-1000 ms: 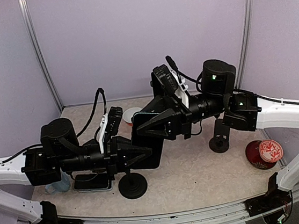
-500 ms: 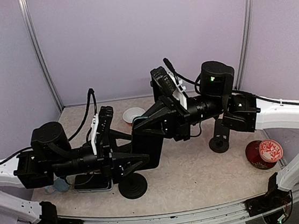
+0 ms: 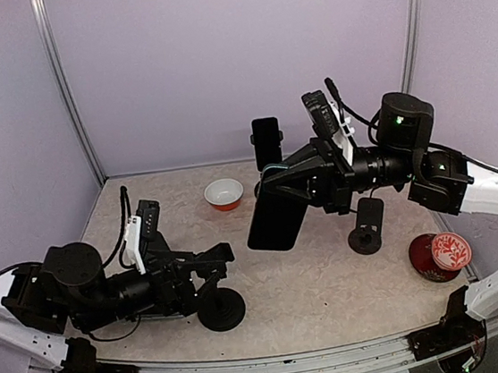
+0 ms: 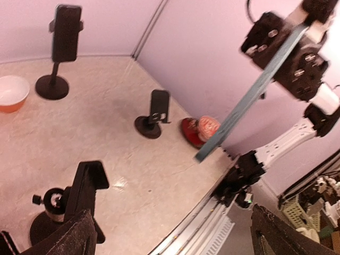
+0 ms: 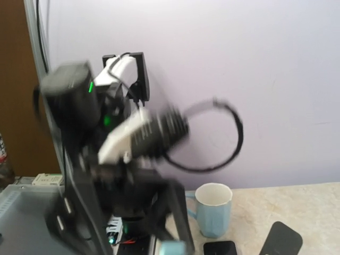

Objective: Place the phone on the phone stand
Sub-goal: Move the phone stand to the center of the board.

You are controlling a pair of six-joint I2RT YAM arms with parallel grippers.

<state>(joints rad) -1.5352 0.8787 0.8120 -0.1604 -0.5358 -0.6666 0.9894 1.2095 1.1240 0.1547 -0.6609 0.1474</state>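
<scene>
A black phone (image 3: 275, 215) hangs tilted in the air over the middle of the table, with my right gripper (image 3: 287, 185) shut on its upper end. In the left wrist view the phone (image 4: 249, 98) shows edge-on as a blue-grey slab. My left gripper (image 3: 212, 270) is open and empty, low at the front left, apart from the phone. A phone stand with a round base (image 3: 221, 308) sits just in front of it. A second stand (image 3: 366, 225) is below and right of the phone. A third stand (image 3: 266, 141) is at the back wall.
A white and orange bowl (image 3: 224, 194) sits at the back middle and a red bowl (image 3: 441, 255) at the right. A blue mug (image 5: 212, 215) and another phone (image 5: 220, 248) lying flat are at the left, next to the left arm. Walls close in the table.
My left gripper opened, let go of the phone and drew back low to the left. My right gripper shut on the phone and carried it to the right.
</scene>
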